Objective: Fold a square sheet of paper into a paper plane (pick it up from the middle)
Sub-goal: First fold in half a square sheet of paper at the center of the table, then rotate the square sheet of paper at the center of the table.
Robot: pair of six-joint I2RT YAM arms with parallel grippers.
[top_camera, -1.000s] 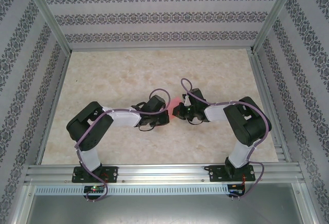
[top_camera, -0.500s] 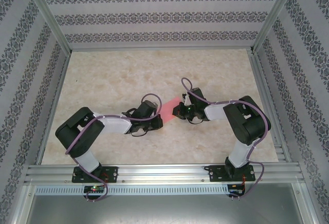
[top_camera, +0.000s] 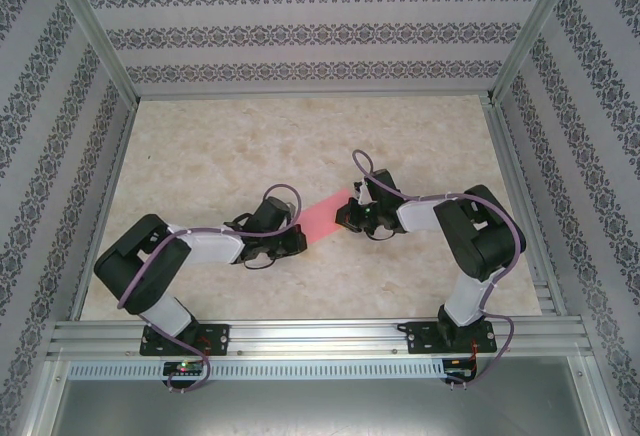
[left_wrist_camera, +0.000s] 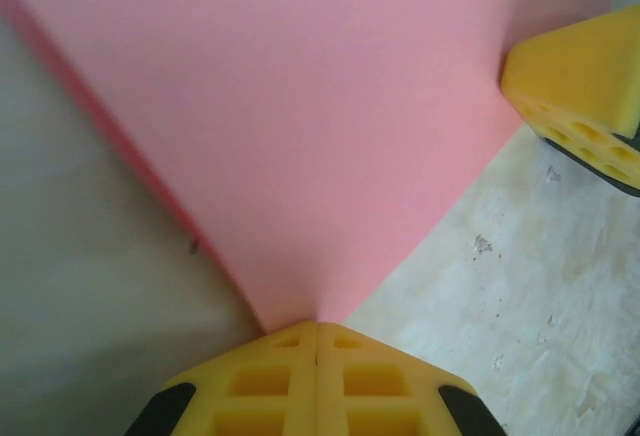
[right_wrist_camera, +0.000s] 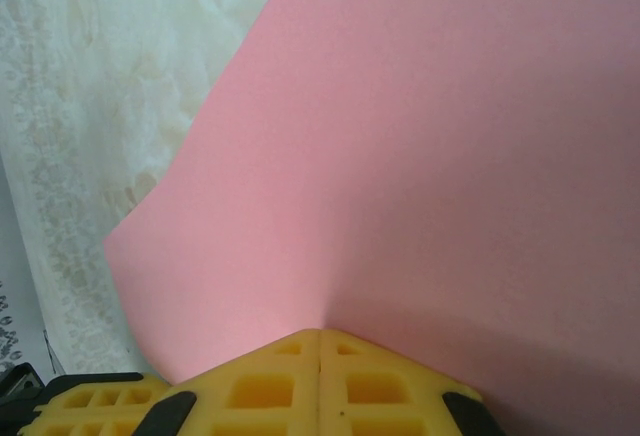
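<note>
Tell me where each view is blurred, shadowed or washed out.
Top external view: even soft light, sharp, faint shadows under the arms. Left wrist view: the salmon-pink square sheet of paper has a smeared left edge; the pale marbled table is grey and blurred at left, crisp at right. Right wrist view: the sheet darkens toward the right gripper; background at left is washed out.

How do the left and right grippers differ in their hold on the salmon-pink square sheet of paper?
The left gripper pinches a narrow pointed corner of the salmon-pink square sheet of paper; the right gripper pinches where the sheet fans out wide. From above, the left gripper sits nearer the arm bases than the right gripper. Both are shut on the sheet, which spans between them.
</note>
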